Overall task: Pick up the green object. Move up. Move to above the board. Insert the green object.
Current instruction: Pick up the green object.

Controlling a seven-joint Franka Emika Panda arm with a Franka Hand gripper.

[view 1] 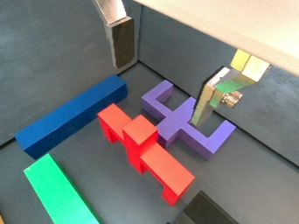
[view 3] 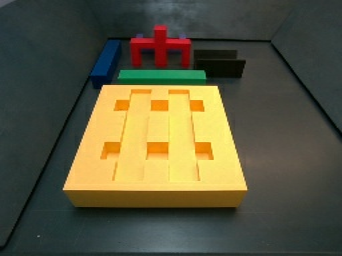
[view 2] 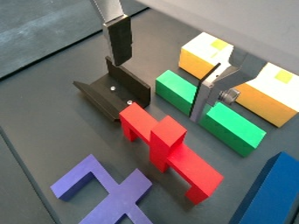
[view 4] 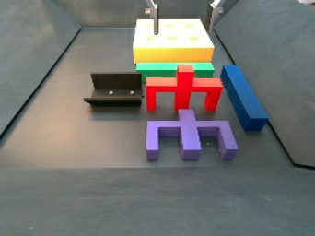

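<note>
Dark surface (view 3: 54, 110) carries the green object (view 3: 160, 75) slightly apart from the board (view 3: 160, 140); the claw (view 2: 163, 70) hovers above the red piece, spread, empty; descending askew risks striking the board.

Green object (view 3: 160, 75) slightly apart from board (view 3: 158, 140)

We found no writing, label, brand, number or sign that could be read in any view. The board (view 3: 156, 150), the green object (view 3: 160, 75), the blue bar (view 4: 244, 94), the red piece (view 4: 183, 89), the purple piece (view 4: 187, 136) and the fixture (view 4: 116, 91) all showed plain faces. The gripper (view 2: 163, 66), above the red piece, carried no marking either.
</note>
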